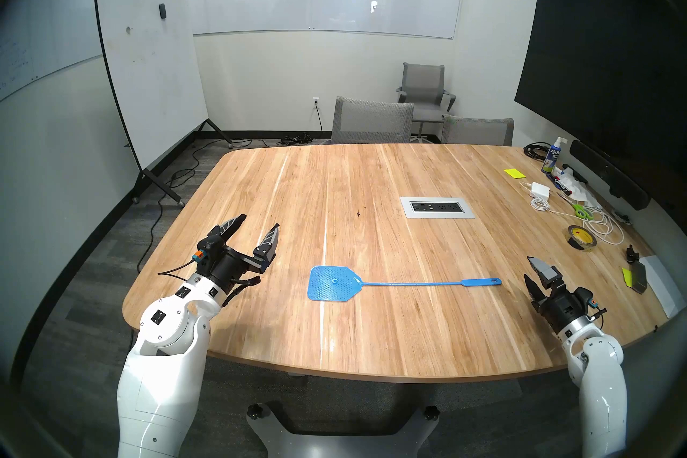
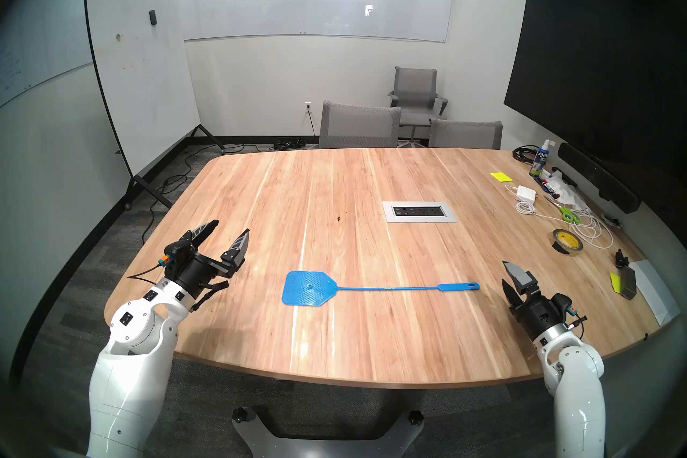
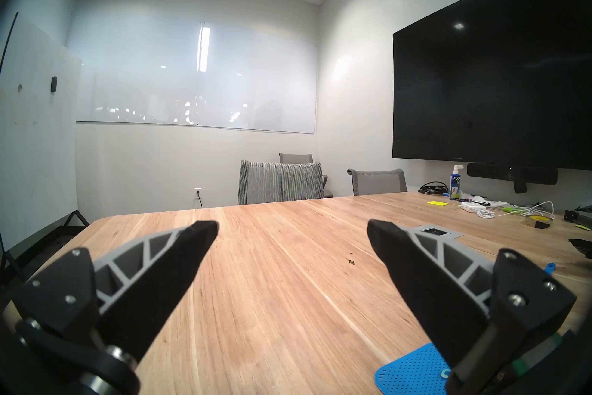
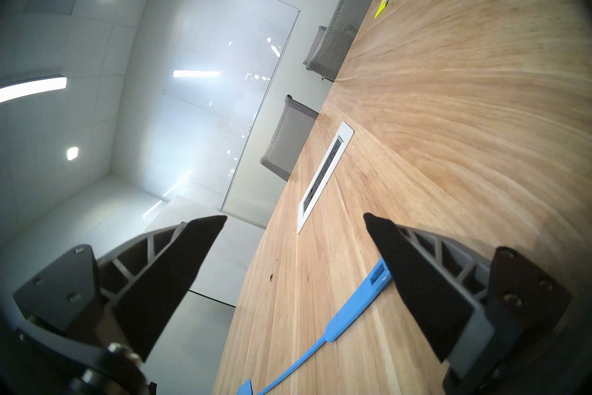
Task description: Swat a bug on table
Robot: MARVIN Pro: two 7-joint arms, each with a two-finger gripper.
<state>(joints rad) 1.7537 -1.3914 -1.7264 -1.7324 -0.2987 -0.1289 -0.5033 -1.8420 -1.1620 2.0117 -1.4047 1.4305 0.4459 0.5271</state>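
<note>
The bug (image 1: 358, 213) (image 2: 338, 219) (image 3: 352, 262) (image 4: 271, 277) is a tiny dark speck on the wooden table (image 1: 371, 334), left of the silver outlet panel (image 1: 437, 207). A blue fly swatter (image 1: 331, 284) (image 2: 308, 289) lies flat near the front, head to the left and handle (image 4: 352, 304) pointing right. My left gripper (image 1: 259, 225) (image 3: 291, 231) hovers open over the table's left part, left of the swatter's head. My right gripper (image 1: 528, 267) (image 4: 294, 218) stands open and empty just right of the handle's end.
Clutter fills the table's right side: tape roll (image 1: 582, 238), white cables (image 1: 602, 226), green scissors (image 1: 581, 211), charger (image 1: 540, 190), yellow notes (image 1: 514, 173), spray bottle (image 1: 552, 156), black clip (image 1: 632, 253). Grey chairs (image 1: 371, 121) stand at the far edge. A whiteboard (image 1: 148, 67) stands left.
</note>
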